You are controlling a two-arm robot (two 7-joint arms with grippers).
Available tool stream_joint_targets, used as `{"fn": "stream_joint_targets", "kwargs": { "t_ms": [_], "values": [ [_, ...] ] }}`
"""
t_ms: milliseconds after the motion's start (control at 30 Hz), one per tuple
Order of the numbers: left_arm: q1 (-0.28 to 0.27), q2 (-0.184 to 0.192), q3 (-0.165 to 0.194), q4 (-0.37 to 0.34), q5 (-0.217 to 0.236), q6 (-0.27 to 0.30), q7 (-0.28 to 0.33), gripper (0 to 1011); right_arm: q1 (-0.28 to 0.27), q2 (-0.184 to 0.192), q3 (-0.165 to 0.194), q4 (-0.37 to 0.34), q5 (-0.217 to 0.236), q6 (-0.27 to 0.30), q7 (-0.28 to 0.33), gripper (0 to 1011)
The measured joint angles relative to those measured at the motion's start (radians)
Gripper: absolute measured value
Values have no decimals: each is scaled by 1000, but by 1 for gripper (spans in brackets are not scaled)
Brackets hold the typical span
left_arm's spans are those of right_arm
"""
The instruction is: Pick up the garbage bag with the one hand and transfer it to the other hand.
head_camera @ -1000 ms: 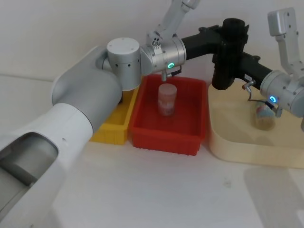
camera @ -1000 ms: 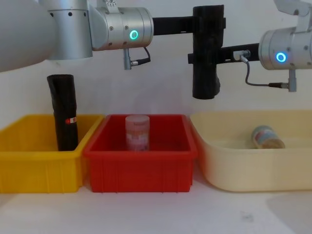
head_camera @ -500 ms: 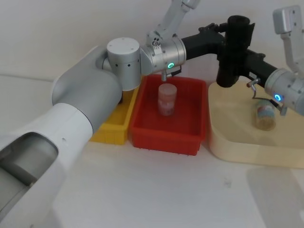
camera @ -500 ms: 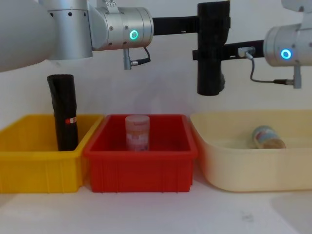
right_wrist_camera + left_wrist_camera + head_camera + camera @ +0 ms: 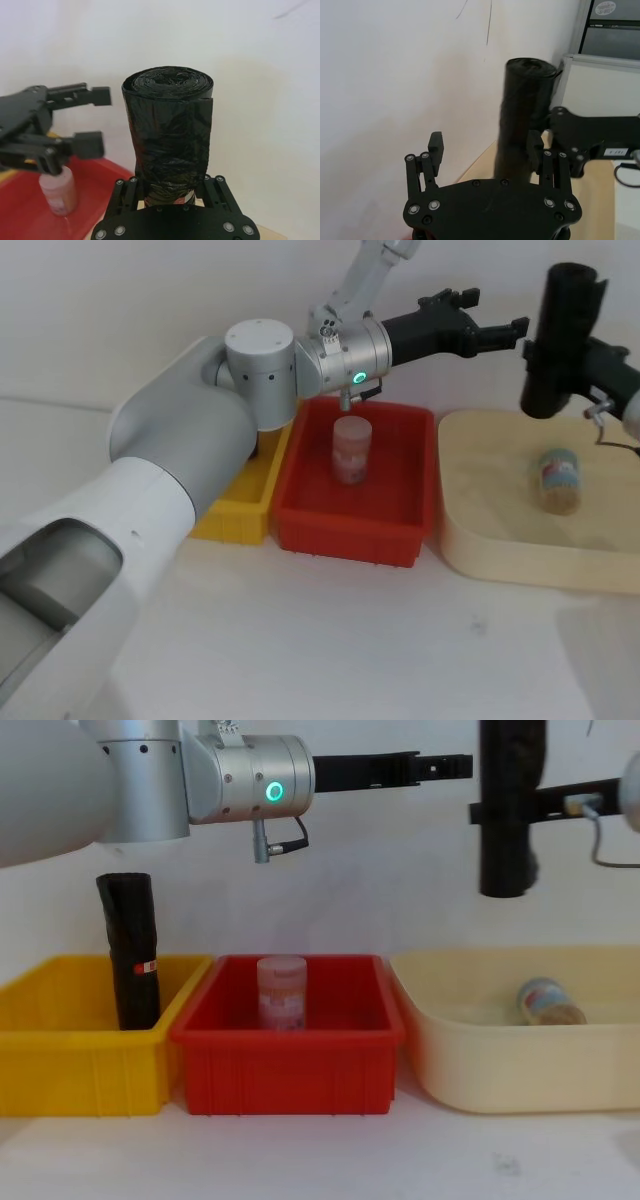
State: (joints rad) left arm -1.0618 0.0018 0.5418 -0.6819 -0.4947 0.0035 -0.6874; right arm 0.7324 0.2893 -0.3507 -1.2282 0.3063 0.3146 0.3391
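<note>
Red bin [image 5: 290, 1060]: lower centre of the chest view, nearest me, with a clear jar [image 5: 281, 991] standing upright inside it.
Yellow bin [image 5: 70, 1060]: lower left of the chest view, touching the red bin's side; a second black roll [image 5: 131, 948] with a red-and-white label stands in it, leaning a little.
Cream tray [image 5: 520, 1065]: lower right of the chest view, just beside the red bin; another jar [image 5: 545, 1001] lies on its side in it.
My left gripper [image 5: 497, 332]: upper centre of the head view, on the green-ringed wrist, above the red bin's far edge. Its fingers are spread apart and hold nothing.
Garbage bag [image 5: 560, 338]: upper right of the head view, upright in the air above the cream tray, clear of my left fingertips.
My right gripper [image 5: 172, 192]: at the bottom of the right wrist view, clamped around the lower part of the garbage bag.
</note>
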Motion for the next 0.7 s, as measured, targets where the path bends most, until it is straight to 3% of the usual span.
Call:
{"fn": "stream_joint_targets", "kwargs": {
  "t_ms": [367,533,700],
  "values": [
    [0,0,0,0,0,0,0,1000,-51,58,37,-78,-4,48,-11,520],
    [0,0,0,0,0,0,0,1000,-62,71,46,-96,-5,58,-12,618],
    [0,0,0,0,0,0,0,1000,-72,82,53,-109,-6,66,-13,785]
  ]
}}
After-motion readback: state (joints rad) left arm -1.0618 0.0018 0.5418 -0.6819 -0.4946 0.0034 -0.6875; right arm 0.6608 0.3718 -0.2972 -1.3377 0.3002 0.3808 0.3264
